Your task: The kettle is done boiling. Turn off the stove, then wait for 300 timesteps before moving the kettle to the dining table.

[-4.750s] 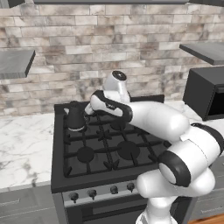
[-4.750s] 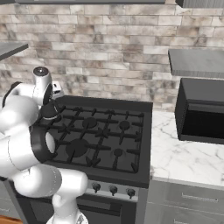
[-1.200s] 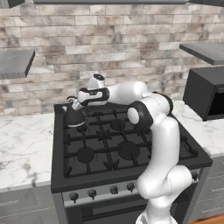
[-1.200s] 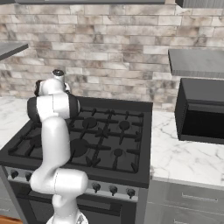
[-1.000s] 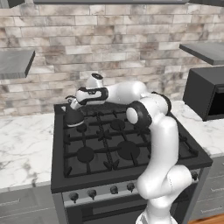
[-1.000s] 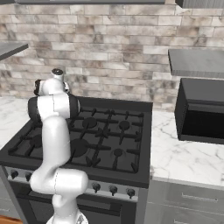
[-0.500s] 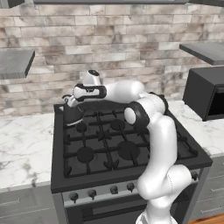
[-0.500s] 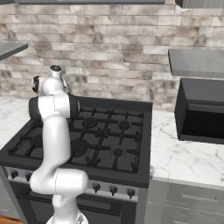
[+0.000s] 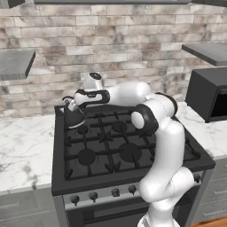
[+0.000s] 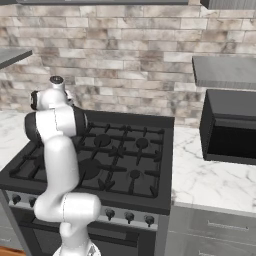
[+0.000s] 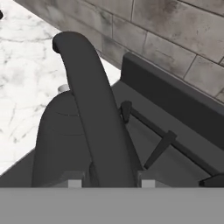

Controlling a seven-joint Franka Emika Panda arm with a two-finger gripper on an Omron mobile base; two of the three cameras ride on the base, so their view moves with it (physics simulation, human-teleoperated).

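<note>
The dark kettle (image 9: 73,116) is held tilted just above the back left burner of the black stove (image 9: 146,175). My gripper (image 9: 71,101) reaches it from the right, level with its handle. In the hand view the arched black handle (image 11: 92,109) runs straight up between my fingertips, and my gripper (image 11: 109,179) is shut on it, with the kettle's rounded body (image 11: 57,140) to the left. In the right base view my own arm hides the kettle above the stove (image 10: 150,200). The dining table is out of view.
A row of knobs (image 9: 104,193) lines the stove's silver front panel. Marble counters (image 9: 24,146) flank the range. A black microwave (image 9: 208,93) stands on the right counter. A brick wall closes the back, with grey shelves (image 9: 15,64) above.
The jaws have closed from wide open onto the kettle's handle. The hand shifted only slightly, and the kettle has been lifted and tilted off the back left burner.
</note>
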